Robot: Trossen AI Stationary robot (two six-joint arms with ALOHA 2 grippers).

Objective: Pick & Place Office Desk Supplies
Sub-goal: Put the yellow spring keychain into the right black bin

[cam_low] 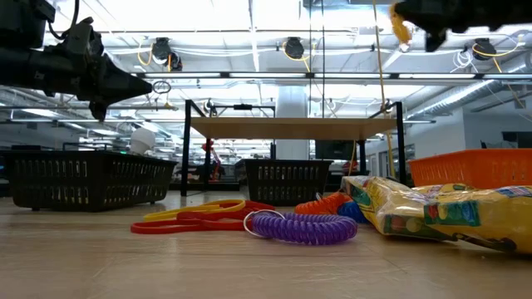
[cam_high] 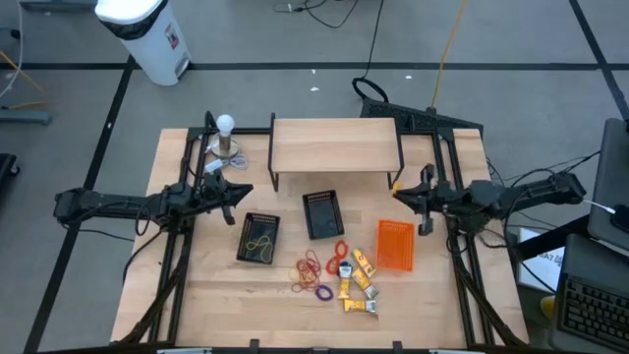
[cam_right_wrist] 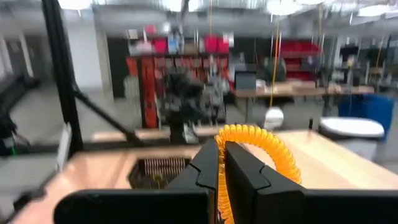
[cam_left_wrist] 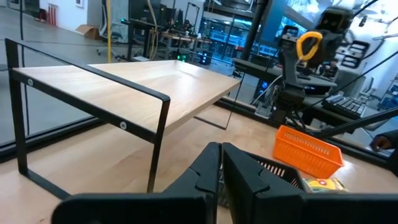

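Right gripper (cam_right_wrist: 221, 163) pinched on a yellow coil band (cam_right_wrist: 258, 148), held high by the shelf's (cam_high: 334, 144) right end; left gripper (cam_left_wrist: 221, 163) clenched on nothing, raised near the left edge.

The band looks light, springy and stretchy; a pinch across one strand seems enough, though it will likely dangle and may snag. More bands (cam_high: 313, 272) and packets (cam_high: 359, 285) lie loose mid-table between the black trays (cam_high: 259, 237) and the orange basket (cam_high: 395, 244). The packets seem soft and slick, best gripped across the middle.

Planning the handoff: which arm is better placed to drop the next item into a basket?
Right. Its pincer is shut on a yellow coil band and hangs beside the orange basket; the left pincer is shut with nothing in it.
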